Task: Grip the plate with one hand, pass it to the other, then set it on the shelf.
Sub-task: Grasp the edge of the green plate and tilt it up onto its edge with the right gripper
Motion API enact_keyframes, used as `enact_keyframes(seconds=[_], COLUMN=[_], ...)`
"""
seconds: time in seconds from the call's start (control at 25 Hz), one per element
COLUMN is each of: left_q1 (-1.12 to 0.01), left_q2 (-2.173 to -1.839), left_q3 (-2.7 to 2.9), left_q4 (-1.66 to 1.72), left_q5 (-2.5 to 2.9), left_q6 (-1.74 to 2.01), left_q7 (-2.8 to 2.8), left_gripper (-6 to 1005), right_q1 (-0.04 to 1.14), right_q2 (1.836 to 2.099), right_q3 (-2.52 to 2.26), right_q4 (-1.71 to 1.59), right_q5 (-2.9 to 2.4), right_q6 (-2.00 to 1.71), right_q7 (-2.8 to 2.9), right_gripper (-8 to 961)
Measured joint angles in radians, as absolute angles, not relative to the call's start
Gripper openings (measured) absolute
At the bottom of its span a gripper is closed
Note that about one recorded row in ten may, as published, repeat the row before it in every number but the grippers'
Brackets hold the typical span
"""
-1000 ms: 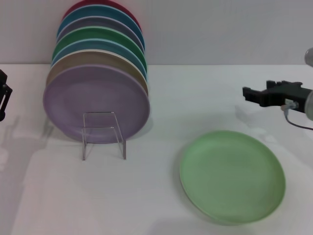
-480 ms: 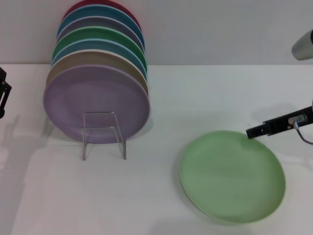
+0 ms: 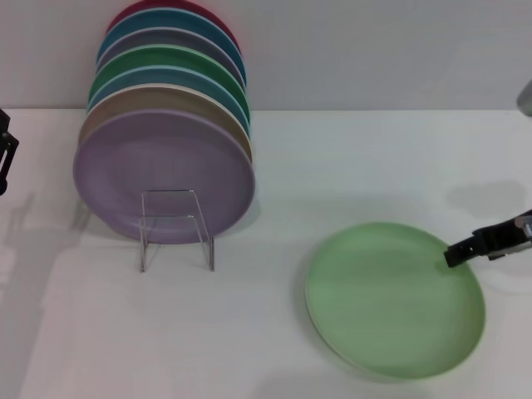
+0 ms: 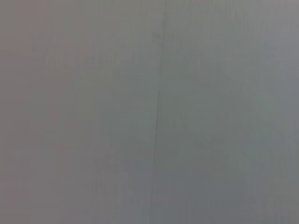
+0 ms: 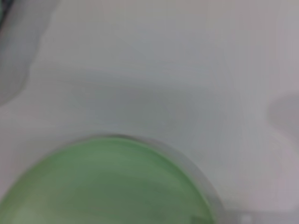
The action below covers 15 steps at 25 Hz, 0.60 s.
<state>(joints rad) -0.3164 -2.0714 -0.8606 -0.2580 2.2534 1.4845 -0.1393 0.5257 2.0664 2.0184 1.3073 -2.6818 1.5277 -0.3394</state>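
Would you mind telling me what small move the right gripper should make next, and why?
Probably a short further drop and reach in at the plate's right rim. The right gripper sits at that rim in the head view but does not visibly grip it, and the plate lies flat on the table, away from the shelf. The left gripper waits at the table's left edge.

The head camera looks down over the worktop (image 3: pixel 332 166); the right wrist camera, close above, shares the plate (image 3: pixel 395 299) (image 5: pixel 107 186); the left wrist camera faces blank grey.
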Motion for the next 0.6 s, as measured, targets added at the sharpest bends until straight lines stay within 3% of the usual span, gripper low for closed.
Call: enact_keyframes(seconds=[0.6], left_q1=[-0.325], left_q2=[-2.069], left_q3=[-0.862], left_q4=[-0.248], left_q5=[2.253], left_q6=[1.486], left_q7=[-0.137], left_gripper=[811], right_q1=[0.516], right_q2=[2.073], right_q3=[2.035], right_q4=[1.233], right_q5=[-2.683], right_q6=[1.518], right_q7=[-0.350], right_gripper=[698])
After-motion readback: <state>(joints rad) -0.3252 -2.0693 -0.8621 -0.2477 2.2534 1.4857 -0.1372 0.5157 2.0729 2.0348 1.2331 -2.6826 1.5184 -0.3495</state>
